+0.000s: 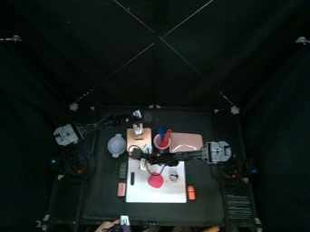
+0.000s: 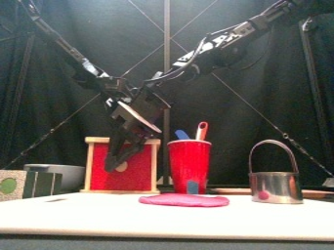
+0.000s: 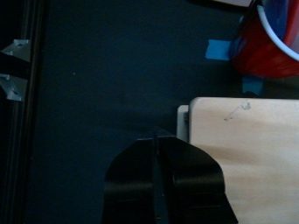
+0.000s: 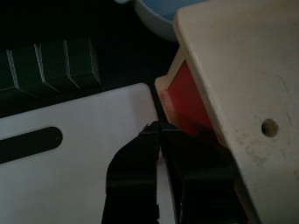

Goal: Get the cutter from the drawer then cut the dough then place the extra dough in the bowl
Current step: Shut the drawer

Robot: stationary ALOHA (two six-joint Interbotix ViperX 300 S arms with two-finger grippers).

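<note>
The pale wooden box (image 2: 94, 166) stands at the back left, its red drawer front (image 2: 131, 176) facing forward. My right gripper (image 4: 158, 129) is shut and empty, its tips right at the drawer front (image 4: 187, 98) above the white board's (image 4: 82, 114) edge. Over the box top's (image 3: 246, 157) edge sits my left gripper (image 3: 158, 138), also shut on nothing. The metal cutter (image 2: 274, 181) with its wire handle stands on the board at the right. A flat pink dough disc (image 2: 183, 200) lies on the board (image 1: 158, 194) in front of the red cup (image 2: 189, 164).
The red cup holds a blue and a red toy knife. A blue-grey bowl (image 2: 53, 176) sits left of the box. A pink tray (image 1: 186, 140) lies behind the cup on the right. Small orange pieces (image 1: 121, 189) flank the board.
</note>
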